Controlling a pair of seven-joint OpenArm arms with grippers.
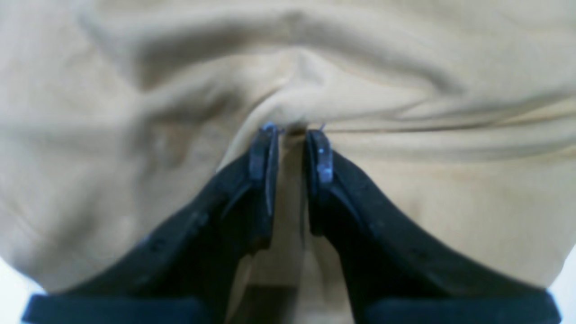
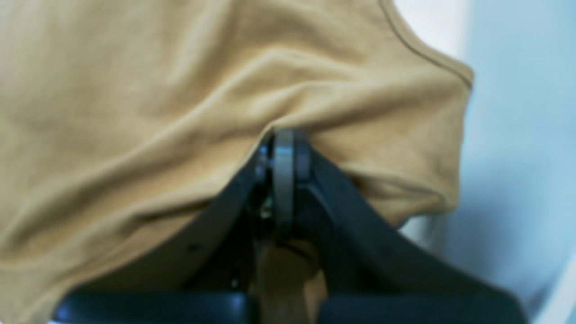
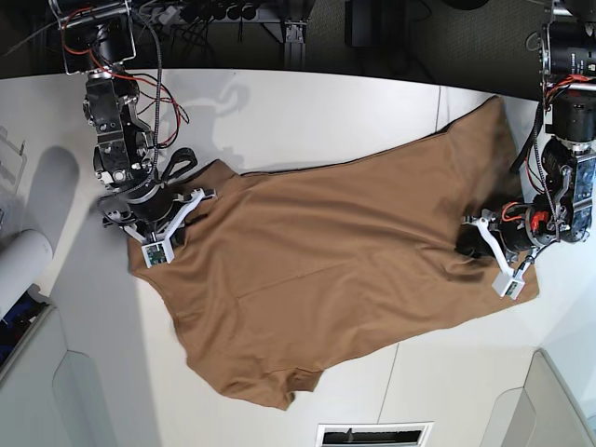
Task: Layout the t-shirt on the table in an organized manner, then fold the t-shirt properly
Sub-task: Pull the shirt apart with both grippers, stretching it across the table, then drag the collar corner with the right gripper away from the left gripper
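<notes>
The white tabletop fills most of the base view, with a dark strip of cables and equipment along the top edge. The t-shirt lies spread across the middle of it, running from lower left to upper right. My right gripper, at the left of that view, is fully closed and pinches a raised fold of cloth. My left gripper, at the right, is partly closed on another bunched ridge. Both wrist views are blurred, and cloth hides the tabletop under them.
</notes>
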